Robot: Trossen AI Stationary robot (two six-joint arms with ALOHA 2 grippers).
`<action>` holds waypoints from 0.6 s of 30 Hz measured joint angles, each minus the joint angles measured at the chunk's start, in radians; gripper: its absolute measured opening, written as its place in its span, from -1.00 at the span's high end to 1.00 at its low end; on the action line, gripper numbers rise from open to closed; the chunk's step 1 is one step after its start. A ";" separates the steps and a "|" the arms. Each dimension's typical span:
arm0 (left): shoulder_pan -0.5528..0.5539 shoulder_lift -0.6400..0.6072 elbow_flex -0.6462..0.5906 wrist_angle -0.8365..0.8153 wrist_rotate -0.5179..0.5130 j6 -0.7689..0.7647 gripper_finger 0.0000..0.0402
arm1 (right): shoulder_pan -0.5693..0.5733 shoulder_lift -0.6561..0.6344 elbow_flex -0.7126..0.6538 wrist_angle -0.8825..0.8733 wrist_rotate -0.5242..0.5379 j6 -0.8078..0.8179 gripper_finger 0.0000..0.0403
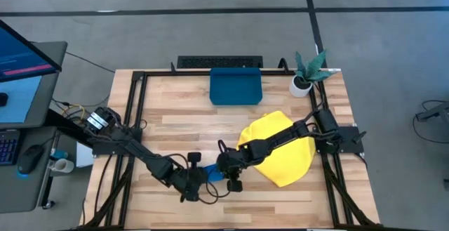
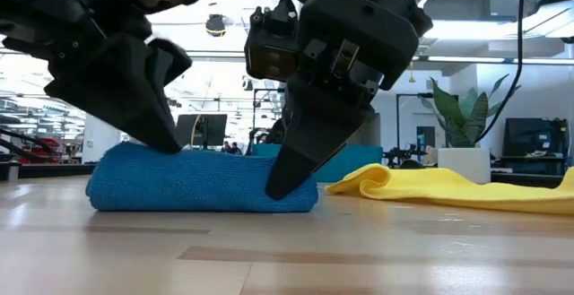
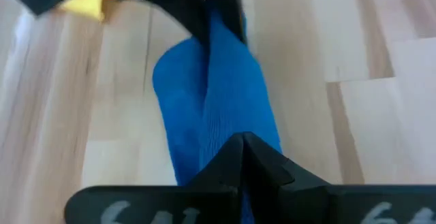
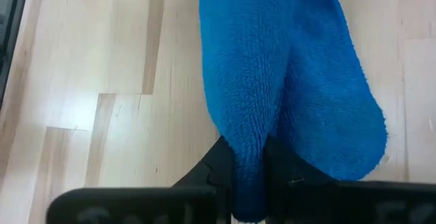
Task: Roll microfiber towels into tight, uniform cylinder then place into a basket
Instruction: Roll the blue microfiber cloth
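Right wrist view shows the right end effector (image 4: 248,173) pinched onto a fold of the blue towel (image 4: 286,81), fingers nearly together with a ridge of cloth between them. Left wrist view: left end effector (image 3: 244,157) fully closed, tips meeting at the opposite end of the roll, blue cloth right at the tips; whether it holds any fabric or merely presses on it cannot be told. Low view: blue towel sits as a short, fairly even roll flat on the bench (image 2: 287,250), one end effector at each end. High view puts the roll near the bench's front edge, between the two arms, well apart from the basket (image 1: 236,87) at the far edge. Yellow towel (image 1: 280,150) lies unrolled and loosely spread just beside the roll, under the right arm. Risks, as judged: right grip has only a surface fold, so a lift could peel the outer layer and unwind the cylinder. If the left end holds nothing, the roll may sag or pivot from one end. Uneven motion of the two arms could stretch or twist it. Right arm sweeping toward the basket could drag the yellow towel along. Plant pot (image 1: 301,85) stands near the basket; a wide approach could knock it.
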 joint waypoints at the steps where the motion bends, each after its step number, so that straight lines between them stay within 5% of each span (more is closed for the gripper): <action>1: 0.003 0.000 0.000 -0.018 0.009 -0.031 0.99 | -0.001 0.000 0.000 0.000 -0.002 0.000 0.72; 14: 0.028 0.088 0.006 -0.064 0.112 -0.196 0.99 | -0.022 0.001 0.004 -0.004 -0.033 0.111 0.71; 18: 0.026 0.089 0.006 -0.088 0.109 -0.257 0.99 | -0.024 0.002 0.004 -0.004 -0.040 0.130 0.56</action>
